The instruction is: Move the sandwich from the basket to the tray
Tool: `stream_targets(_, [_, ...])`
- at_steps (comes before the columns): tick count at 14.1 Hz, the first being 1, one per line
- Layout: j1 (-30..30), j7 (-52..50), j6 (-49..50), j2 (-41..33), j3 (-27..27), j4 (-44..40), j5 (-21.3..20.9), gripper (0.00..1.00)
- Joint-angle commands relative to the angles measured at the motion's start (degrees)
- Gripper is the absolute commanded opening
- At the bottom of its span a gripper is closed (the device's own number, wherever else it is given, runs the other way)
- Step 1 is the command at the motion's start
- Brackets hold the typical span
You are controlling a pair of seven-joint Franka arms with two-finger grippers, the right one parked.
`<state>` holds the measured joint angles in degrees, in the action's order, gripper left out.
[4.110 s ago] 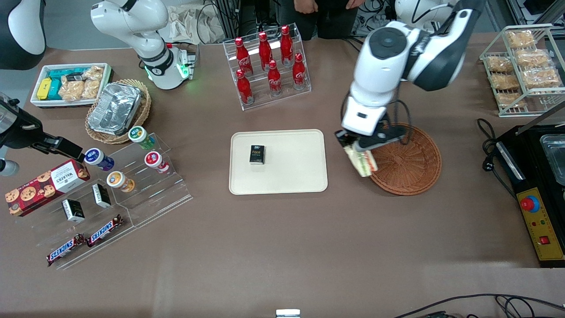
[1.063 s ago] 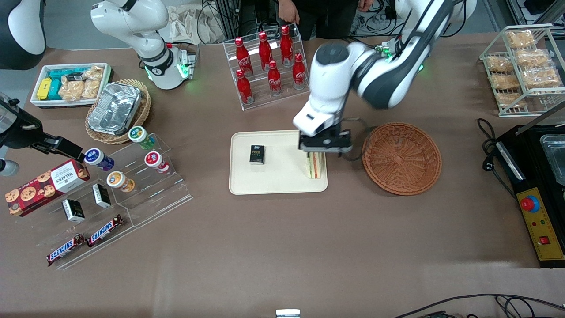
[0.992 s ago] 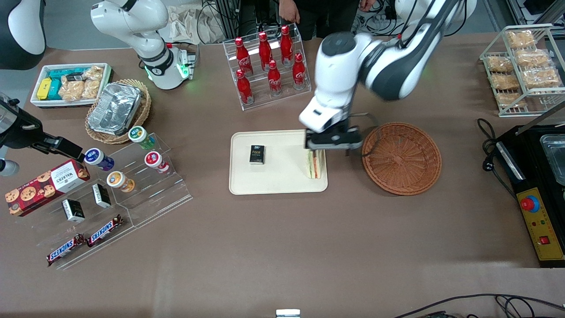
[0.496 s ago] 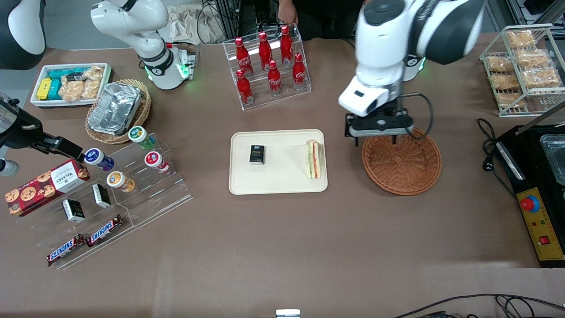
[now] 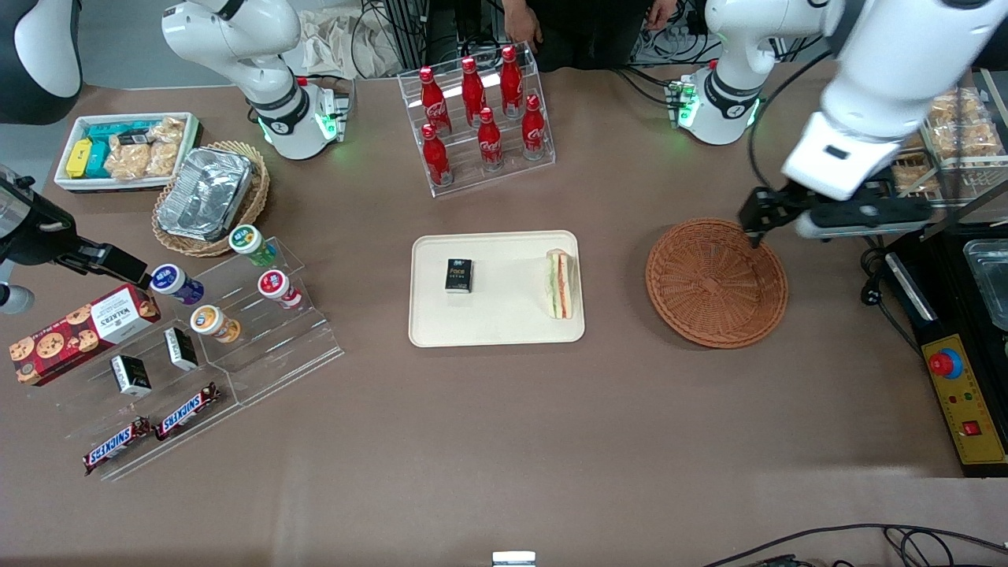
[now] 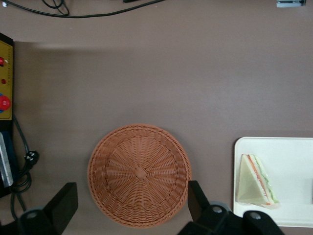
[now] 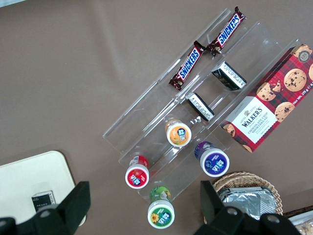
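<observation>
Sandwich (image 5: 560, 284) lying flat on the tray (image 5: 496, 324), basket (image 5: 716, 282) bare, gripper (image 5: 827, 216) raised and holding nothing.

In the front view the wedge rests at the tray's edge nearest the basket, right of frame centre, its striped red, orange and green edge showing; a small black box (image 5: 458, 276) sits on the same tray, apart from it toward the parked arm's end. The round brown basket stands just beside the tray on the table (image 5: 504, 425), not touching it. The gripper hangs at the upper right of the frame, above the basket's rim toward the working arm's end of the table, its two fingers spread wide. In the wrist view the basket (image 6: 139, 175) lies between those dark fingers (image 6: 198, 198), with the sandwich (image 6: 255, 180) and a corner of the tray (image 6: 293, 147) beside it.
</observation>
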<state>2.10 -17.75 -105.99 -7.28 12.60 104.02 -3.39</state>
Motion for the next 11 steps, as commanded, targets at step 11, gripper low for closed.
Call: stream_targets(11, [1.51, 8.44, -0.27, 3.67, -4.51, -2.16, 5.59, 1.00])
